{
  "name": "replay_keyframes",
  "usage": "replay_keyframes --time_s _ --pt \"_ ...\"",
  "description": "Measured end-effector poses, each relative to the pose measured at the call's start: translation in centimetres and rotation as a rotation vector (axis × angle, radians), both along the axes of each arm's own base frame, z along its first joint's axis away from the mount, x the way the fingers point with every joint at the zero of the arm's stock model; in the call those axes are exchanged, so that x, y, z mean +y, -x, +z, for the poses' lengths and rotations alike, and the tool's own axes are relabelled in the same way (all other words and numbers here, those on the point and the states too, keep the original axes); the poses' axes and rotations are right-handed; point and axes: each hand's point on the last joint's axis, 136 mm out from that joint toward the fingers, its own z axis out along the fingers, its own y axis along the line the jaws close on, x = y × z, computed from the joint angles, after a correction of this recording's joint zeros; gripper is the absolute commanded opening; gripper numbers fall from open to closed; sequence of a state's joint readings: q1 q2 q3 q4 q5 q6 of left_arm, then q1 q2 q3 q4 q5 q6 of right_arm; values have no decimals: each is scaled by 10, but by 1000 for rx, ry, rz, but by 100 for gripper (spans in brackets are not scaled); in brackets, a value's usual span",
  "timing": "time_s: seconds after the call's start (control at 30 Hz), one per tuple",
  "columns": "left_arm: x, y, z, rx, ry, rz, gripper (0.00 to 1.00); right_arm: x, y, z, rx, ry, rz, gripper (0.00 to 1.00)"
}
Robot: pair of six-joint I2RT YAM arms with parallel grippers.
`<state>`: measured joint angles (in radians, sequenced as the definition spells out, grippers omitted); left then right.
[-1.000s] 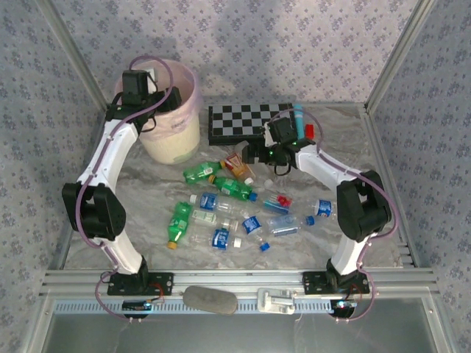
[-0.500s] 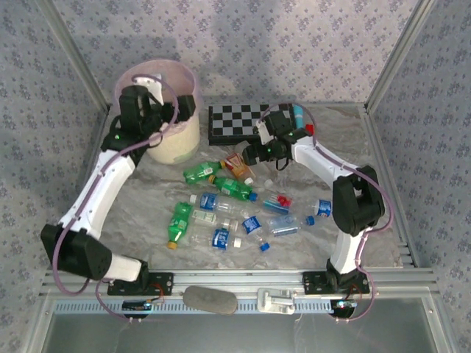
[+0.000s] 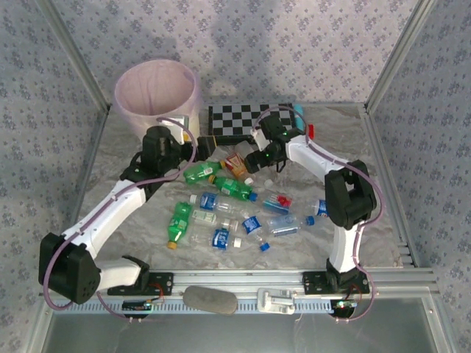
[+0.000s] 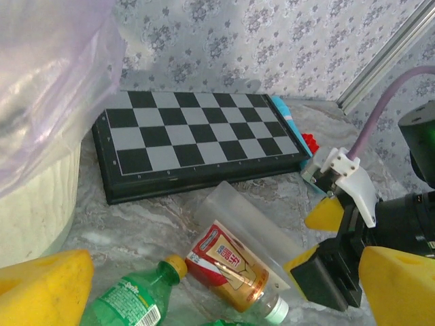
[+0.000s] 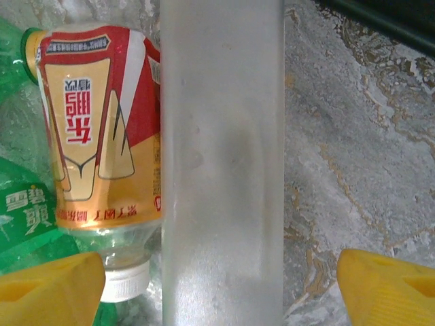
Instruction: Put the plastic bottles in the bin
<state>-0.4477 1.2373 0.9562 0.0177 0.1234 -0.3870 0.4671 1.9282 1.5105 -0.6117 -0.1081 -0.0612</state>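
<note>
the desk, under a marbled sheet, carries everything. the bin stands upright at the far left corner, just behind your left fingers and well apart from your right fingers. the chessboard lies flat beyond both sets of fingers, just behind the right ones.

most of the plastic bottles lie scattered on their sides on the near side of both sets of fingers, all on the desk.

a frosted cylinder lies on the desk right between your right fingers. those fingers are spread wide, with a gap on each side of the cylinder, so they grip nothing. touching its left side in that wrist view lies the red-and-gold bottle, white cap toward the left pad.

your left fingers are also spread wide and hold nothing. the green bottle lies well below them, nearer the left pad, its yellow cap pointing at the red-and-gold bottle. your right fingers sit ahead of the left ones, to their right.

a teal pen and a small red block rest at the chessboard's right edge, beyond the right fingers.
</note>
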Motion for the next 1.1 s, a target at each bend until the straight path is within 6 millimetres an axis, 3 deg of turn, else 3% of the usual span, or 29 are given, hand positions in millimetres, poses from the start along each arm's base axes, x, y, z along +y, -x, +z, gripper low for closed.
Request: replay_keyframes --time_s 0.43,0.97,1.1 --pt "-4 -2 5 -13 51 8 100 0 -4 -33 41 59 14 86" --pt "-7 -9 -15 57 66 25 100 -7 -5 -56 64 122 11 80" --pt "-9 -11 -22 77 70 26 100 -7 -5 -62 72 125 13 75"
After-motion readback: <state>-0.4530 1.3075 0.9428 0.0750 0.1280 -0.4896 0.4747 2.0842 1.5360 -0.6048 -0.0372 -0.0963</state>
